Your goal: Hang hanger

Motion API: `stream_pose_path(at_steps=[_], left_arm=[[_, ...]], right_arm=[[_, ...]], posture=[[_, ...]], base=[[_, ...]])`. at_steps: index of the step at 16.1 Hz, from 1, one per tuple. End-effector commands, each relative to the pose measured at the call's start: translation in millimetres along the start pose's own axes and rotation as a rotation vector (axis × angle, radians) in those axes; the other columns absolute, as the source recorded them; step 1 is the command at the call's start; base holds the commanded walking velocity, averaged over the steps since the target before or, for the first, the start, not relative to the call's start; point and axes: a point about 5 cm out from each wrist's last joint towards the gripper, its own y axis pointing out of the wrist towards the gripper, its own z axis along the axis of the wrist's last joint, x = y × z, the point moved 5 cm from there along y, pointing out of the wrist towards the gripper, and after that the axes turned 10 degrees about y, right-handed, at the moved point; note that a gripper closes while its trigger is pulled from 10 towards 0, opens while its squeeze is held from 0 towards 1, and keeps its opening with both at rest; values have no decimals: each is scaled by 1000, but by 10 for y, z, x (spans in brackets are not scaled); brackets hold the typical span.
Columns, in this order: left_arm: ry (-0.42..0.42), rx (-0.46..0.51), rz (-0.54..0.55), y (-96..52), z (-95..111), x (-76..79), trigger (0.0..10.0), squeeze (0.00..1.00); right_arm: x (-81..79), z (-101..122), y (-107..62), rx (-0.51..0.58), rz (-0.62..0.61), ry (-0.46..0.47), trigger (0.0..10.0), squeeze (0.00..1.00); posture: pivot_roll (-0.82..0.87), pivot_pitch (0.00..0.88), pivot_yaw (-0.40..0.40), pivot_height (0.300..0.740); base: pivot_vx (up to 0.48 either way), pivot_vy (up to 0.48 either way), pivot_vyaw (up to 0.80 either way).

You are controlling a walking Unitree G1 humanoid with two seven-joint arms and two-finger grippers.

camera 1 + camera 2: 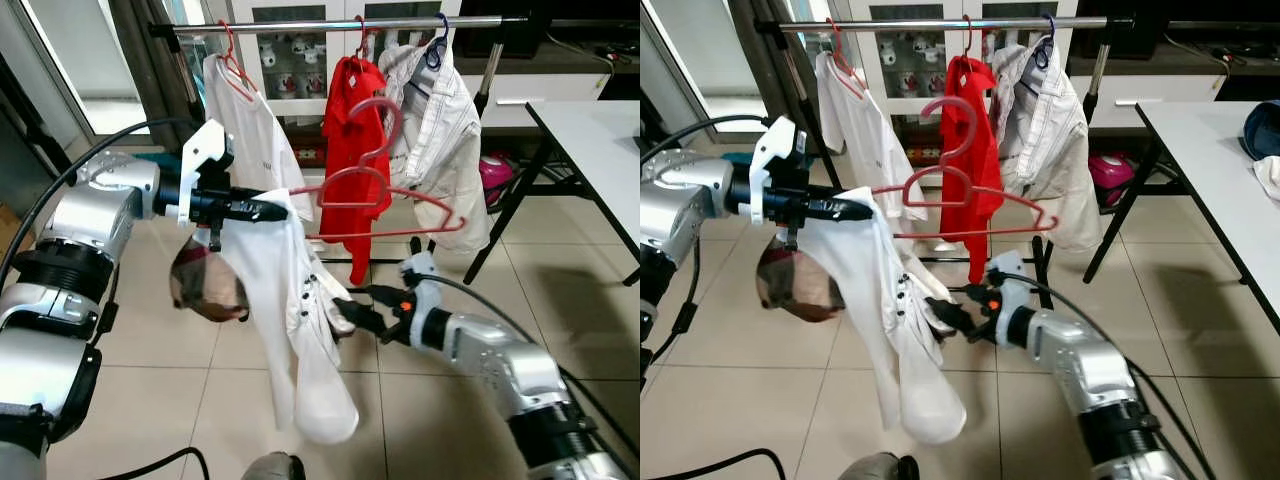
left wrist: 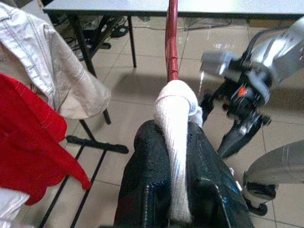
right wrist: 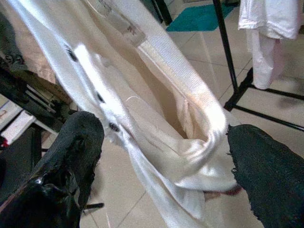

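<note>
Red hanger with a white shirt sits pinched in the left hand, below the rail. Right hand is wide around the shirt's buttoned edge.

You can't see the pink hanger's left end; the white shirt wraps it. The table runs off frame.

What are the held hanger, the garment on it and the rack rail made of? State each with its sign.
Hanger: probably red plastic; thick, smooth, slightly translucent.
White shirt: woven cloth, likely cotton; matte, visible weave, limp folds.
Rail: metal, seemingly polished steel; bright reflections.
</note>
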Motion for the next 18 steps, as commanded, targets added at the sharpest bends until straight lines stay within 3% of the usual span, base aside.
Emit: stream_pose_path(at_steps=[1, 3, 4, 5, 6, 8, 18], left_arm=[[39, 33, 7, -39, 172, -57, 0, 0], [36, 62, -31, -37, 259, -2, 0, 0], [33, 73, -40, -40, 292, 12, 0, 0], [31, 78, -39, -50, 316, 9, 0, 0], [28, 80, -36, -58, 328, 7, 0, 0], [26, 80, -30, -85, 341, -5, 0, 0], [10, 78, -28, -143, 342, -2, 0, 0]], right_arm=[[21, 68, 22, 14, -17, -10, 10000, 1000], [115, 76, 128, 33, -90, 13, 10000, 1000], [163, 61, 162, 26, -120, 9, 10000, 898], [174, 28, 201, 10, -124, -6, 10000, 0], [161, 16, 220, 5, -110, -6, 10000, 0], [187, -28, 239, -15, -118, -33, 0, 0], [280, 44, 270, 59, -133, -14, 0, 0]], posture=[[1, 0, 124, 740], [3, 0, 138, 740], [7, 0, 137, 740], [12, 0, 137, 740], [14, 0, 136, 740], [20, 0, 134, 740], [23, 0, 136, 740]], base=[[0, 0, 0], [0, 0, 0], [0, 0, 0], [0, 0, 0], [0, 0, 0], [0, 0, 0], [0, 0, 0]])
